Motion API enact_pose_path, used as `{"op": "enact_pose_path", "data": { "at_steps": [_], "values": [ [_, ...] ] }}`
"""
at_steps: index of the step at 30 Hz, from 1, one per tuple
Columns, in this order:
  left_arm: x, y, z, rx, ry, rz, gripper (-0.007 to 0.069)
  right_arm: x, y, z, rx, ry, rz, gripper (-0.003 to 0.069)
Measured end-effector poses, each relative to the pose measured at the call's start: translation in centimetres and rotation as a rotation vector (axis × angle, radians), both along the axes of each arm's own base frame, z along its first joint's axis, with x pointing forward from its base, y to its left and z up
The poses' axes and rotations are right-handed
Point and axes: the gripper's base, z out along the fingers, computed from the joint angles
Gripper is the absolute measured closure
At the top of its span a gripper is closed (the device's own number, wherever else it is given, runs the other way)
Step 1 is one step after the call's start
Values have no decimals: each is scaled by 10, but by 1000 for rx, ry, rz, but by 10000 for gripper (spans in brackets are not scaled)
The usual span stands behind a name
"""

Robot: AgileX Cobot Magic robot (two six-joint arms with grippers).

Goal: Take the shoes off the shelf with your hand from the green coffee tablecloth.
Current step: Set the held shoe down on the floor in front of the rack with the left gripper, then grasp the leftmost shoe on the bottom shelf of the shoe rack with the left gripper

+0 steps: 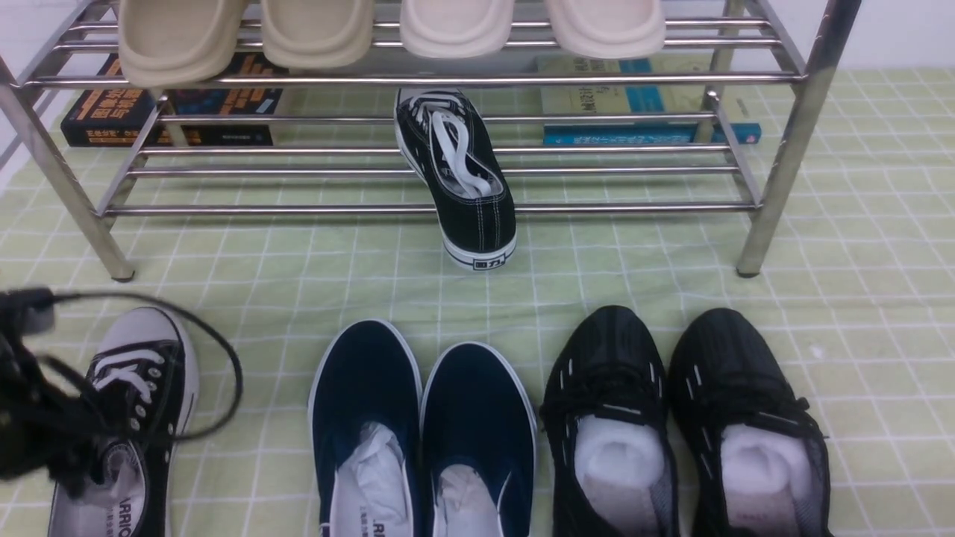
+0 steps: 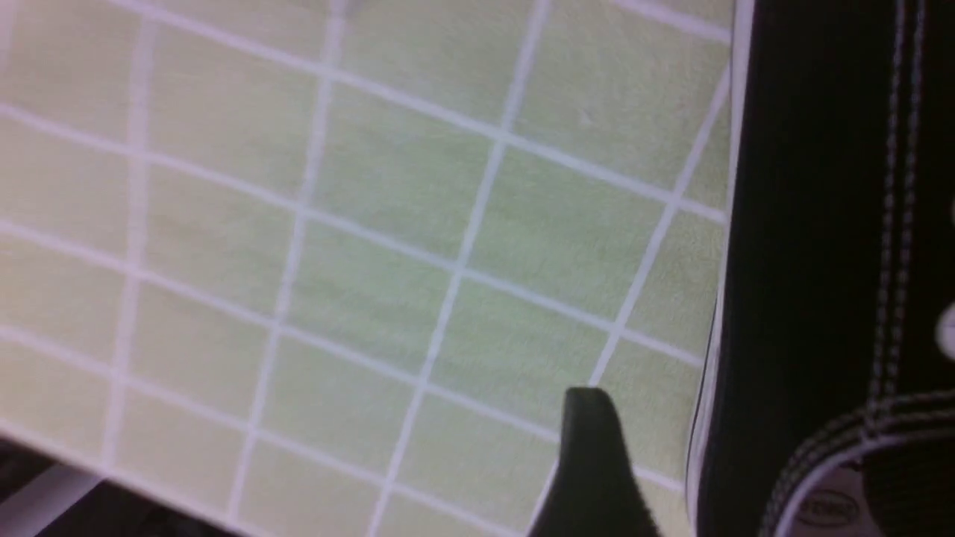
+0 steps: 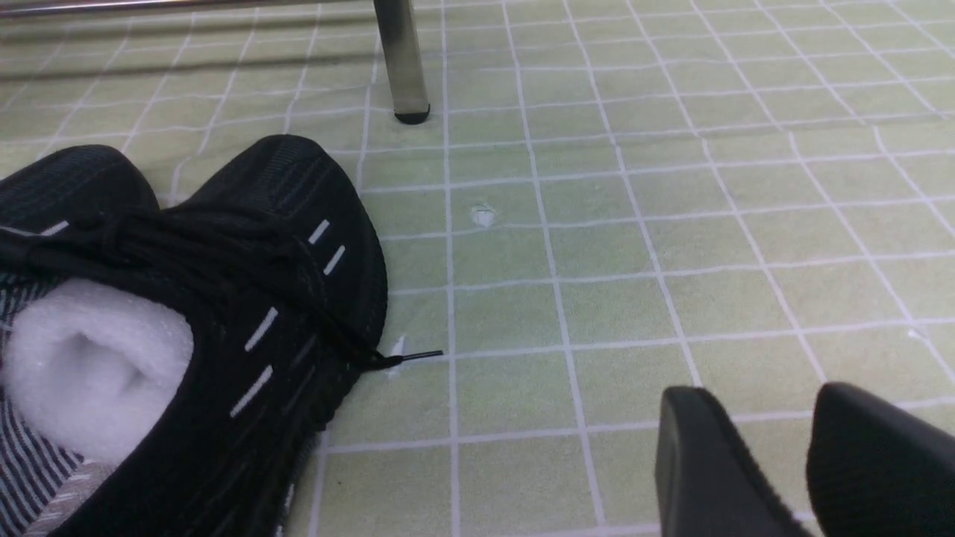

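One black canvas sneaker [image 1: 456, 175] lies on the shelf's [image 1: 418, 209] lower tier, heel overhanging the front bar. The second sneaker [image 1: 142, 395] sits on the green tablecloth [image 1: 597, 276] beneath the left gripper [image 1: 45, 432] (its grip cannot be made out). Light and soft, the shoe probably lifts best by its firmer heel. The right gripper [image 3: 761, 395], slightly parted, holds nothing.

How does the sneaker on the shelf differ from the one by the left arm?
The shelf sneaker lies on the shelf, heel jutting past the front bar; the left sneaker lies flat on the tablecloth. The shelf sneaker is unobstructed; the left pincer hides part of the left sneaker. Both: black canvas, white laces, toes pointing away.
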Motion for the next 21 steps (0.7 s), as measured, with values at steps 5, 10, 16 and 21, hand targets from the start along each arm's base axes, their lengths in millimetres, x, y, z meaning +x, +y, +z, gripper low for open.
{"op": "enact_pose_path", "data": {
  "at_steps": [5,10,16,21],
  "values": [
    [5,2,47,12,-63,32,126,0,0,0,0,0,0,421],
    [13,-10,79,-122,-152,54,336,0,0,0,0,0,0,421],
    [29,-50,81,-278,-253,-70,612,0,0,0,0,0,0,421],
    [60,-98,84,-362,-345,-159,621,0,0,0,0,0,0,421]
  ]
}}
